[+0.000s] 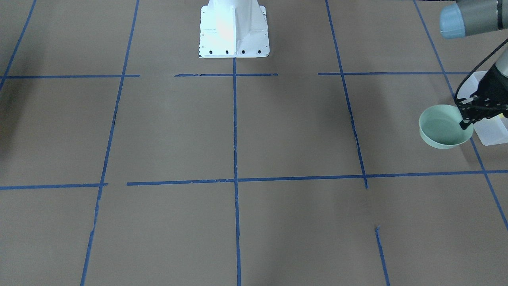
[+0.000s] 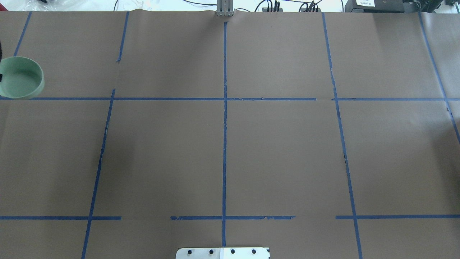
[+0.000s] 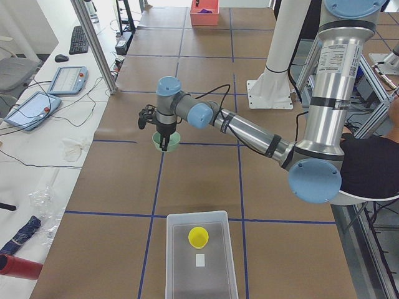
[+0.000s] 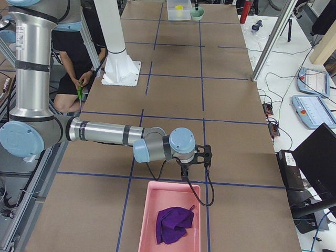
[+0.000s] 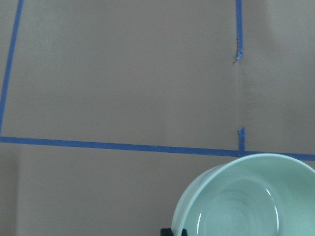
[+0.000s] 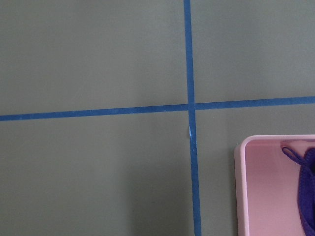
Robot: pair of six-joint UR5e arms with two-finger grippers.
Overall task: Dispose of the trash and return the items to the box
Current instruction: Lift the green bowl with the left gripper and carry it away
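Observation:
My left gripper [image 1: 464, 124] is shut on the rim of a pale green bowl [image 1: 441, 128], held tilted well above the table. The bowl also shows in the overhead view [image 2: 19, 77], the left wrist view [image 5: 246, 201] and the exterior left view [image 3: 167, 142]. The frosted box [image 3: 199, 255] stands beside it, with the yellow cup [image 3: 198, 237] and a small white slip [image 3: 199, 260] inside. A corner of the box [image 1: 493, 133] shows behind the gripper. My right gripper [image 4: 184, 177] hovers at the rim of a pink bin [image 4: 169, 218]; I cannot tell whether it is open or shut.
The pink bin [image 6: 256, 191] holds a purple cloth [image 4: 173, 223]. A white post [image 1: 234, 29] stands at the table's middle edge. Blue tape lines cross the brown table. Tablets, cables and loose items lie on a side bench [image 3: 37, 187].

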